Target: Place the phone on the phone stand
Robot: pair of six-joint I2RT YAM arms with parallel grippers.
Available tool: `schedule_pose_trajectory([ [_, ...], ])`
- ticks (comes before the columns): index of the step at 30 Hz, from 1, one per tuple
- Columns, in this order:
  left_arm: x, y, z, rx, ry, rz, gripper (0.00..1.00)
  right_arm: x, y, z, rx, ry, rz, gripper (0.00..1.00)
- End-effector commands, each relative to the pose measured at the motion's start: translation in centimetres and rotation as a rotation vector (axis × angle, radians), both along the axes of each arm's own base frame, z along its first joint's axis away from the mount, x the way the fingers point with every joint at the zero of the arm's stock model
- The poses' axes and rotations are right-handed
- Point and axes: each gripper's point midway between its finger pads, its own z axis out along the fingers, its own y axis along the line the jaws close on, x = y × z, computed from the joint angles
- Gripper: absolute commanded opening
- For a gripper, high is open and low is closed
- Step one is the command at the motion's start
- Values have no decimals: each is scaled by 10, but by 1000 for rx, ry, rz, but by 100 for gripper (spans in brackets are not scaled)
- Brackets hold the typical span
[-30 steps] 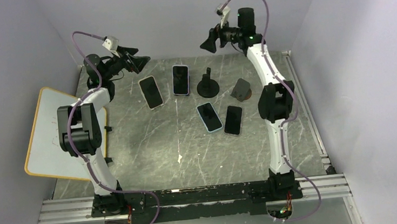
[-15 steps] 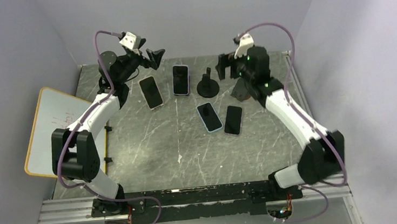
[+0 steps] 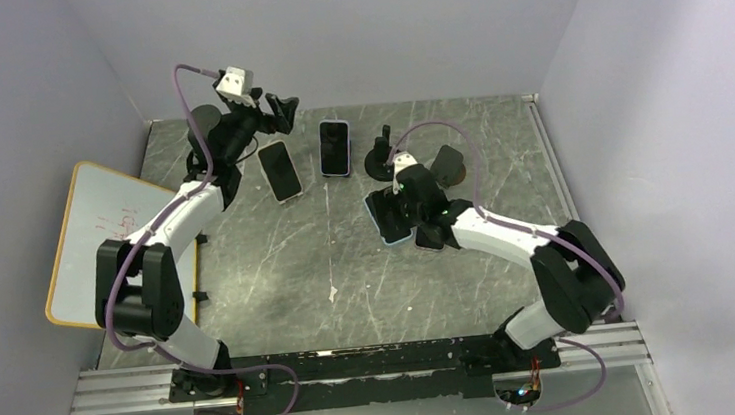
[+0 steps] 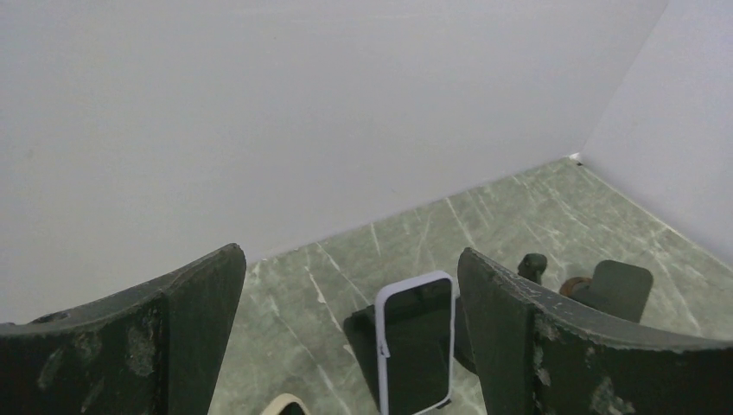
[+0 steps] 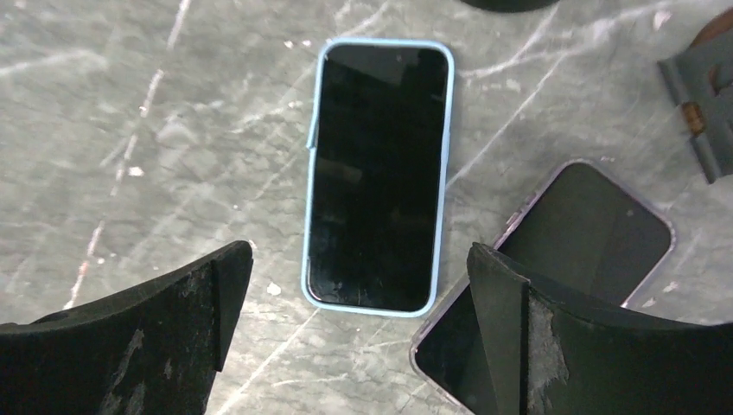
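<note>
Four phones are on the marble table. A blue-cased phone (image 5: pixel 378 173) lies flat, screen up, with a purple-cased phone (image 5: pixel 553 259) to its right. My right gripper (image 5: pixel 359 320) hovers open just above the blue phone's near end (image 3: pixel 386 228), holding nothing. A black round phone stand (image 3: pixel 382 156) with a post and a grey wedge stand (image 3: pixel 448 163) sit behind these phones. My left gripper (image 3: pixel 285 112) is open and raised at the back left. It faces a white-cased phone (image 4: pixel 417 341), and a cream-cased phone (image 3: pixel 280 170) is below it.
A whiteboard with an orange rim (image 3: pixel 96 246) lies at the table's left edge. Walls enclose the back and both sides. The white-cased phone (image 3: pixel 335 148) stands propped up left of the round stand. The grey wedge (image 5: pixel 704 104) is at the right wrist view's right edge.
My right arm has swung down from the back wall to just above the blue phone. The left gripper has shifted right and stayed raised. No phone has moved.
</note>
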Motion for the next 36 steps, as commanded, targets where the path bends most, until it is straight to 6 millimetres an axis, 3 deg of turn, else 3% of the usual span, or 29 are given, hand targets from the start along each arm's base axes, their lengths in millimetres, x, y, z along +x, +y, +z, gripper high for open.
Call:
schedule_pose_trajectory([
  [1, -17, -25, 0, -63, 4, -46, 96, 9, 11, -4, 38, 3, -17, 100],
  [7, -40, -70, -35, -93, 72, -65, 95, 12, 22, -21, 44, 47, 17, 100],
  [15, -57, -100, -85, -121, 218, -38, 95, 9, 14, -46, 8, 57, -24, 100],
  [19, -63, -102, -114, -135, 328, -29, 95, 7, 12, -46, 19, 42, -22, 100],
  [27, -90, -107, -179, -149, 551, -19, 93, 1, 11, -68, -1, 83, -13, 100],
  [33, -111, -97, -228, -125, 676, 45, 93, -5, 6, -83, -25, 106, -18, 99],
  [36, -124, -94, -245, -139, 719, 47, 93, -6, 1, -90, -47, 121, -34, 94],
])
